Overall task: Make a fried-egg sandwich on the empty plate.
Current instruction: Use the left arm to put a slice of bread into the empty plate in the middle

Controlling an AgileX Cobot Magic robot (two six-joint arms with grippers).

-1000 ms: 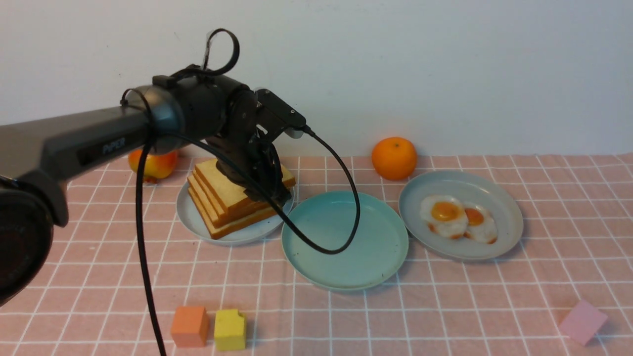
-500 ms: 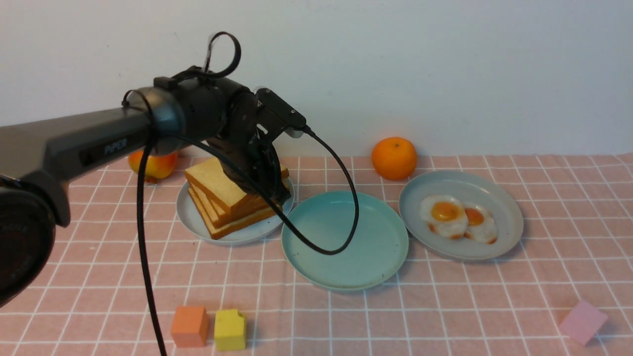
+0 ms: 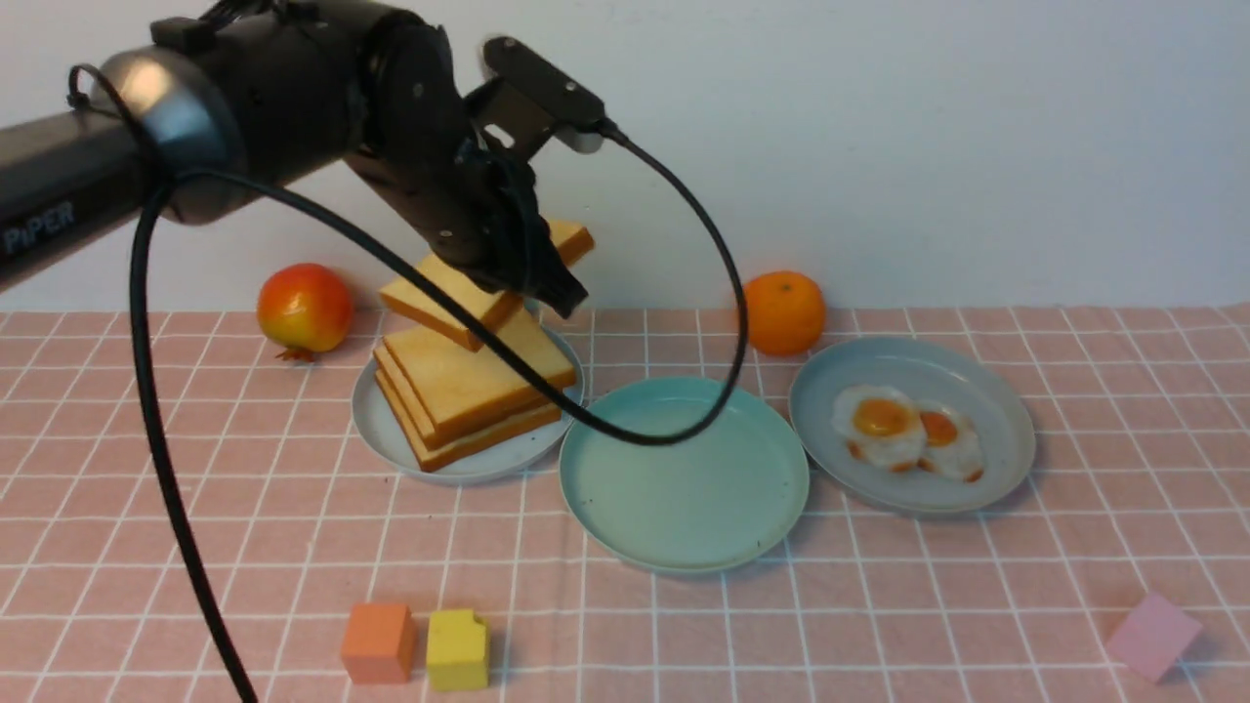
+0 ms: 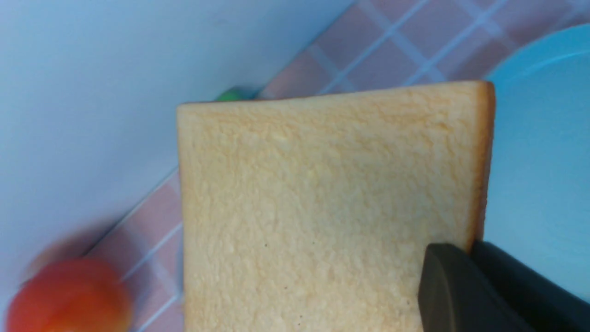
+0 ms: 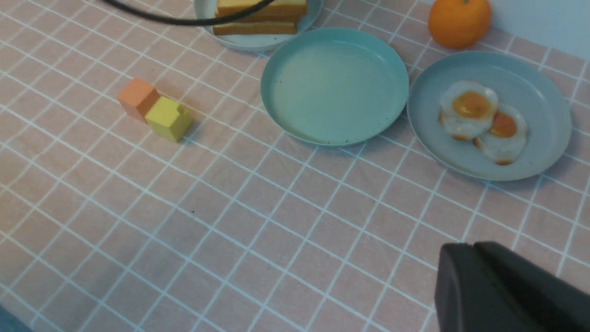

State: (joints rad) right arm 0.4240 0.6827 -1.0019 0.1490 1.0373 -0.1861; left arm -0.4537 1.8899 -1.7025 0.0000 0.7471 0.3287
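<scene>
Over the pink-checked bench (image 3: 879,605), the left pincer (image 3: 552,288) is clamping a toast slice (image 4: 322,207) above the stack (image 3: 479,381), presumably for the empty plate (image 3: 684,488) lying bare beside it; the right pincer (image 5: 465,258) is hovering, jaws together.

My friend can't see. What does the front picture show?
The robot's left gripper holds one toast slice in the air above the toast pile. To the right sit the empty green plate and a grey plate with two fried eggs.
</scene>
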